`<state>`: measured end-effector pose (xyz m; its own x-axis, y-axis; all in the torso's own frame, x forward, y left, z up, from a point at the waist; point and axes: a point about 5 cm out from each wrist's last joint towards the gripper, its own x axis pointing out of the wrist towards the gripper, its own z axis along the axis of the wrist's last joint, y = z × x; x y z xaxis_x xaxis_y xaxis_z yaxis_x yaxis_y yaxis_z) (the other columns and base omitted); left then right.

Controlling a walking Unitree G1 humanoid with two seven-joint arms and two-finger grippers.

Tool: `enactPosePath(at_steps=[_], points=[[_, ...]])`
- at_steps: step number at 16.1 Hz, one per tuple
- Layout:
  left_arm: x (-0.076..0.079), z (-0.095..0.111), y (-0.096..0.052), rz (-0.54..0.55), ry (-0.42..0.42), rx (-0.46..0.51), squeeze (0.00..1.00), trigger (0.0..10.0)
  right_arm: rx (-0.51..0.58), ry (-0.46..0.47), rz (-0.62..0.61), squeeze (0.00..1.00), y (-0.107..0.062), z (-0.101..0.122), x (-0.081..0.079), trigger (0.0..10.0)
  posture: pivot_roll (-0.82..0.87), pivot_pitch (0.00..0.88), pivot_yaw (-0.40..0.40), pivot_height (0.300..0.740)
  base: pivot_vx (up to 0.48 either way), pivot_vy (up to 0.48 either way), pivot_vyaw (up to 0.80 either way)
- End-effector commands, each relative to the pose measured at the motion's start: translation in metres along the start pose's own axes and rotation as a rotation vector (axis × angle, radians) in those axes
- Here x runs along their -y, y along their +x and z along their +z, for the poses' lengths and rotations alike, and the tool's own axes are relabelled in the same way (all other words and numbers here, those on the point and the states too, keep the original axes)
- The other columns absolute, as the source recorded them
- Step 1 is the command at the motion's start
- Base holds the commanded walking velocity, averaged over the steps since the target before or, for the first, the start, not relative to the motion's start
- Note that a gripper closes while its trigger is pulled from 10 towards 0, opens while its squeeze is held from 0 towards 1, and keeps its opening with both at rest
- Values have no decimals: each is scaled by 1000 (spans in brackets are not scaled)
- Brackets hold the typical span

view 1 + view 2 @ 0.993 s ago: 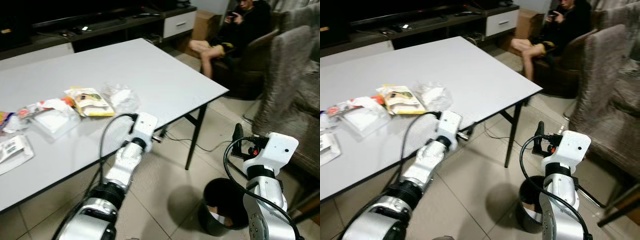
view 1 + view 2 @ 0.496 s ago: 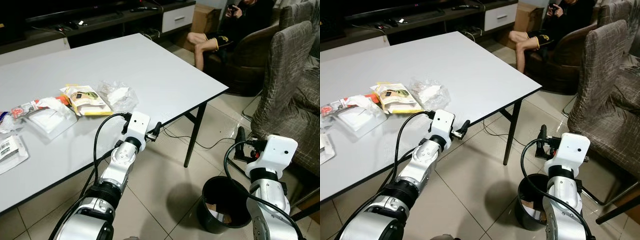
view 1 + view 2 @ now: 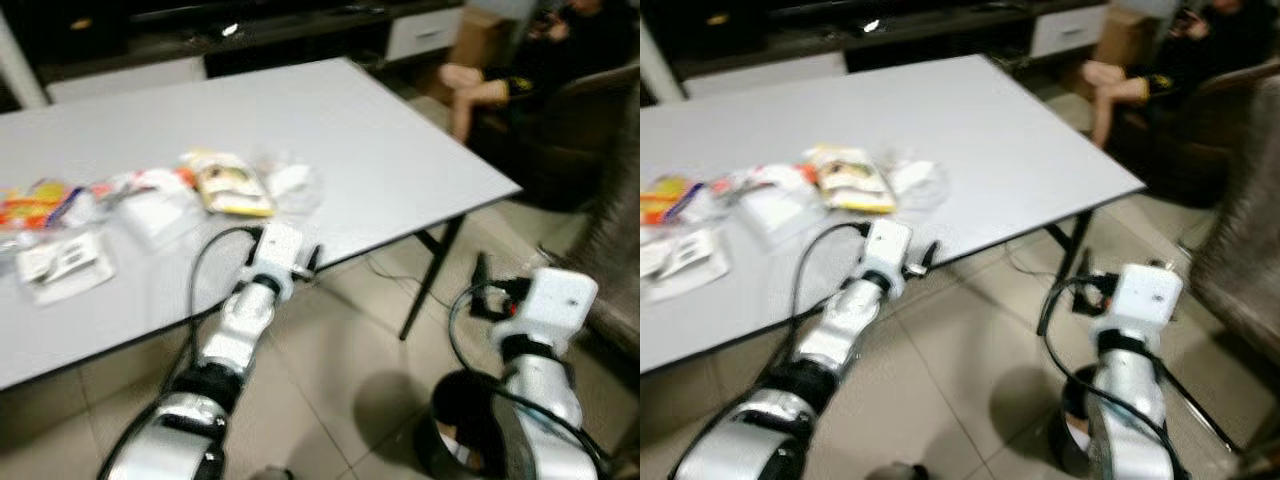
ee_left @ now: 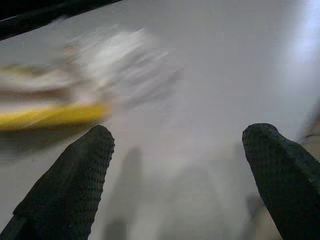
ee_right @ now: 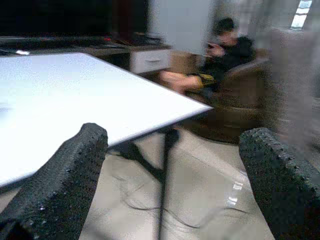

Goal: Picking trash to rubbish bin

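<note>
From the head views, the white desk [image 3: 400, 150] stretches ahead and the trash is not yet picked up: a yellow packet [image 3: 232, 186], a crumpled clear wrapper [image 3: 290, 183], a white bag [image 3: 158, 212], a labelled flat pack [image 3: 60, 262] and an orange wrapper [image 3: 35, 203] all lie in a loose row toward the robot's left side of the desk. The left claw [image 3: 312, 262] reaches up to the near edge of the desk, just short of the yellow packet and the clear wrapper, carrying nothing. Down on the right, the black bin [image 3: 462, 440] sits on the tiled floor beside the right arm, and there looks to be something pale inside, though the blur makes that hard to call. The right claw [image 3: 481, 283] is raised above the bin, pointing toward the desk leg. A person [image 3: 520, 75] sits in a chair at the far right. In the left wrist view, the two black fingers [image 4: 65, 187] stand wide apart with bare desk between them, the yellow packet and clear wrapper smeared with motion just ahead. In the right wrist view, the fingers [image 5: 55, 180] are spread wide too, empty, facing the desk corner and the seated person. My read: most of the job is left, with the next pick just being lined up.
</note>
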<state>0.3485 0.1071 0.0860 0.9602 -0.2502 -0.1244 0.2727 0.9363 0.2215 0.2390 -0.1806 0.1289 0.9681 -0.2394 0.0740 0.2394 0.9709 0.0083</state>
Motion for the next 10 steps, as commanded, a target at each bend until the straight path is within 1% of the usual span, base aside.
enactPosePath(at_steps=[1,6,7,8,10], points=[[3,4,3,5,6,-1,0,10000,10,-25,-10,0,2,1,4,10000,88,41,-16,740,0,0,800],[-2,-2,2,26,28,-39,0,10000,12,-30,2,0,4,1,2,10000,92,33,-18,740,0,0,800],[-5,-8,1,25,41,-60,0,10000,10,-34,10,0,4,0,1,10000,92,33,-18,740,0,0,800],[-10,-13,-2,25,34,-81,0,10000,5,-39,27,0,5,-2,-1,10000,92,33,-18,740,0,0,800],[-17,-20,-7,32,-14,-106,0,10000,-2,-47,47,0,4,-4,-1,10000,102,38,-22,740,0,0,0]])
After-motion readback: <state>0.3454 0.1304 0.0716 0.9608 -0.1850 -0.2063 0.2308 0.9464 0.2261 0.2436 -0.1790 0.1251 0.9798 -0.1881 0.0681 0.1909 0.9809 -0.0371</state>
